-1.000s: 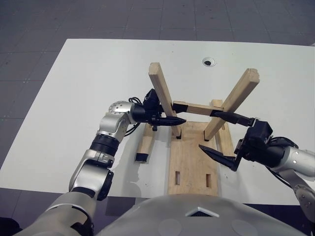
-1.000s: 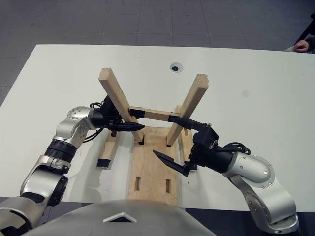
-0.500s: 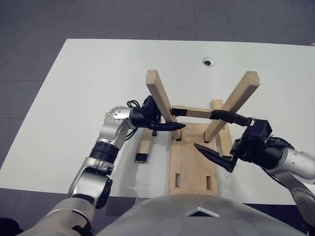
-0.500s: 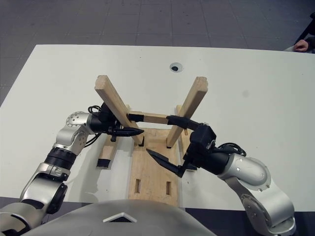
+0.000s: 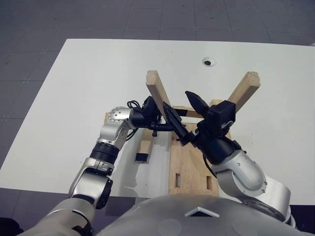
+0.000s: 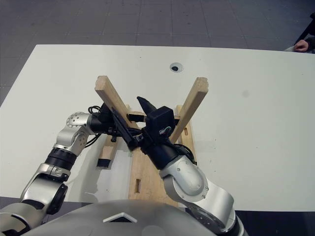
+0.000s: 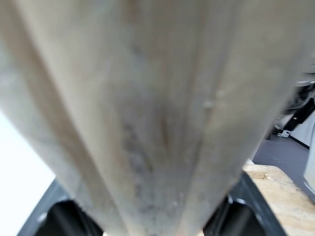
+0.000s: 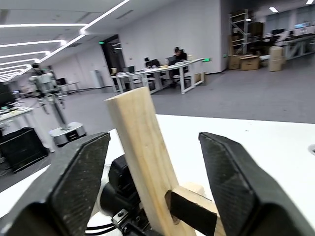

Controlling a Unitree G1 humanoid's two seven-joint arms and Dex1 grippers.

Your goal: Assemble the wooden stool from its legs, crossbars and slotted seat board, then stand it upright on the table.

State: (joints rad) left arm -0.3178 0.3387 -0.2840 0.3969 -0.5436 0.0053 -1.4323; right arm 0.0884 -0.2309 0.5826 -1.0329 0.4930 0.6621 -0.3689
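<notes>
- Left arm (image 5: pixel 105 143) and right arm (image 5: pixel 243 172) had silver-grey shells, black joints.
- Black cables (image 5: pixel 131 104) looped at the left wrist.
- Right end effector fingers (image 8: pixel 236 191) were black (finely textured).

Table (image 5: pixel 74 88): seat board (image 5: pixel 189 164) lies flat at the near edge, about the middle; two legs rise from its far end, left leg (image 5: pixel 156 88) tilted left, right leg (image 5: pixel 245 88) tilted right; crossbar (image 5: pixel 180 111) spans between them; loose leg (image 5: pixel 146 143) lies flat just left of the board; cable hole (image 5: pixel 208 62) behind, toward the right; left gripper (image 5: pixel 166 125) clamped on the left leg from its left; right gripper (image 5: pixel 177 101) between the legs, fingers beside the left leg.
</notes>
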